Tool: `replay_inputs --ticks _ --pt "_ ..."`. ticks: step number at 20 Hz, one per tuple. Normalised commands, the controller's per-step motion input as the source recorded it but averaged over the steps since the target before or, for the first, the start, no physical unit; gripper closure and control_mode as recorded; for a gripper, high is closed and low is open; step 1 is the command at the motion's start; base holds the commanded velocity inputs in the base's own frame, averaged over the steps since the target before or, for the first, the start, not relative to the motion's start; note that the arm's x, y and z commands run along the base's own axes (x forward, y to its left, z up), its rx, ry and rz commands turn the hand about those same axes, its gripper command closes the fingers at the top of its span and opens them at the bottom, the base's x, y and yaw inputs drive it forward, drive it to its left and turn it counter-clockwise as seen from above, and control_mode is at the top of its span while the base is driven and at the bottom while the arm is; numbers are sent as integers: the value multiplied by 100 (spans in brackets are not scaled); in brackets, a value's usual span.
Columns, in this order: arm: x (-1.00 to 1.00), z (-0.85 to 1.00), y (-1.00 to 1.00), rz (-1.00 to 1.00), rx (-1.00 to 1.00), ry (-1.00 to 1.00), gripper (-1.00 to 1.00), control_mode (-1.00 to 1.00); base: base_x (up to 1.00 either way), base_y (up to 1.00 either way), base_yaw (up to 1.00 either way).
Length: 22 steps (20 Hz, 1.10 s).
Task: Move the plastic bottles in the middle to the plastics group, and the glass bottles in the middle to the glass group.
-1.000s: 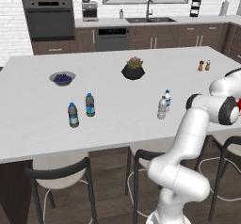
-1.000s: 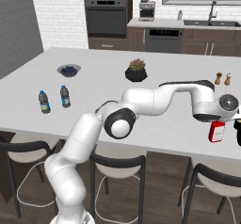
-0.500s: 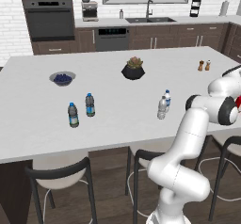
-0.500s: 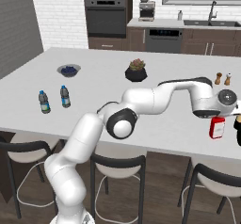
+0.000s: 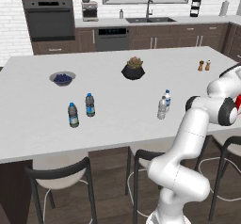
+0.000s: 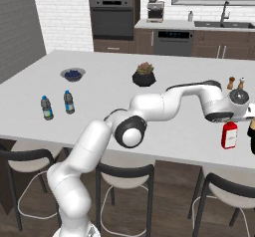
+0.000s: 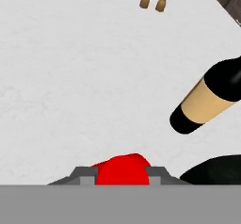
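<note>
On the counter [image 6: 164, 131], the two blue-capped bottles [image 6: 57, 104] stand at the left, near a bowl [image 6: 73, 74]. A dark plant pot [image 6: 144, 74] sits at the far middle, and the two clear bottles [image 5: 164, 106] stand together right of centre. At the near right edge the end effector [image 7: 121, 175] pinches the red bottle [image 6: 229, 135], beside a dark bottle with a tan label [image 7: 207, 99].

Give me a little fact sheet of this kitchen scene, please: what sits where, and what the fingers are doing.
held: red bottle, clamped by shut fingers
near it: dark bottle with tan label
middle of counter: two clear water bottles
left side: two blue-capped bottles
also there: bowl, potted plant, salt and pepper shakers
</note>
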Motion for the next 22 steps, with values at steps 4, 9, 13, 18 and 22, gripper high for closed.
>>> replay_inputs --ticks 4,9,13,18,22 --pt "0 0 0 0 0 0 -100 -100 0 0 0" --pt "0 0 0 0 0 0 -100 -100 0 0 0" --pt "0 10 0 0 -1 0 -100 -100 0 0 0" --pt "0 34 0 0 0 0 -100 -100 0 0 0" --pt "0 44 13 0 0 0 -100 -100 0 0 0"
